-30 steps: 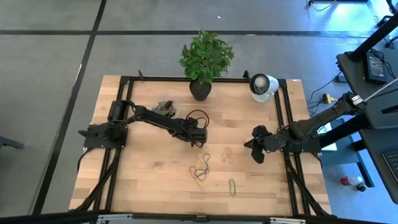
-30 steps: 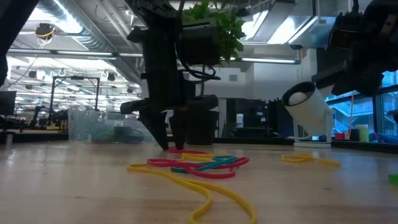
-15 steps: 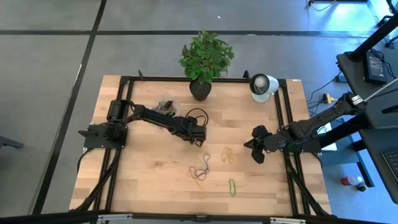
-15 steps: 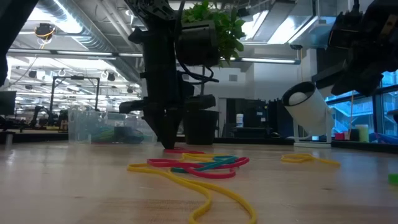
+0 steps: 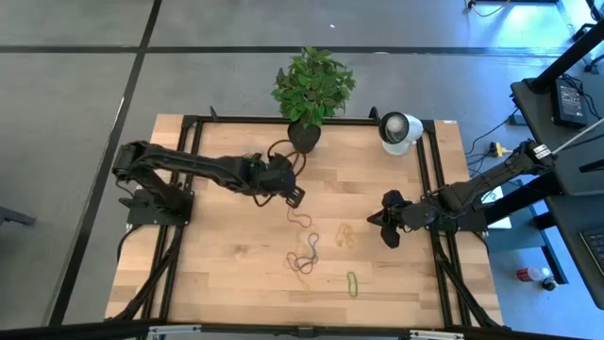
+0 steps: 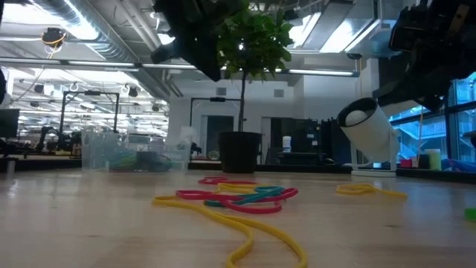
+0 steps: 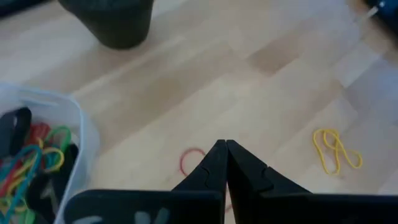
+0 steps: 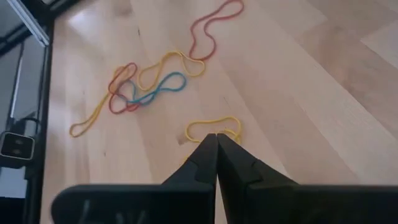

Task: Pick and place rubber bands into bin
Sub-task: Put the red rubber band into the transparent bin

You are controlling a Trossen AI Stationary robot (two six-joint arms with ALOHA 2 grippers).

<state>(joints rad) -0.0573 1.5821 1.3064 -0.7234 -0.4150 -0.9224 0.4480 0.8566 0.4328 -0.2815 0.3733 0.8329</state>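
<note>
My left gripper (image 5: 294, 196) (image 7: 225, 147) hangs shut above the table with nothing between its fingers, high in the low view (image 6: 199, 46). A red rubber band (image 5: 300, 219) (image 7: 189, 160) lies flat on the wood just below it. The clear bin (image 7: 68, 134) (image 6: 126, 152), with several bands inside, stands to its far left. A tangle of red, yellow and blue-green bands (image 5: 304, 257) (image 8: 143, 84) lies nearer the front edge. A yellow band (image 5: 345, 233) (image 8: 214, 129) lies before my right gripper (image 5: 379, 221) (image 8: 216, 137), which is shut and empty. A green band (image 5: 352, 282) lies near the front.
A black plant pot (image 5: 304, 135) (image 7: 115, 22) with a leafy plant stands at the far edge, just beyond the bin. A white round camera-like object (image 5: 398, 129) (image 6: 368, 134) sits at the far right. Bare wood lies at the near left (image 5: 208, 274).
My left gripper has shut at the table beside the red band, then risen and drawn back toward the bin and the far edge. The red band has stayed lying on the table. My right gripper has kept still.
</note>
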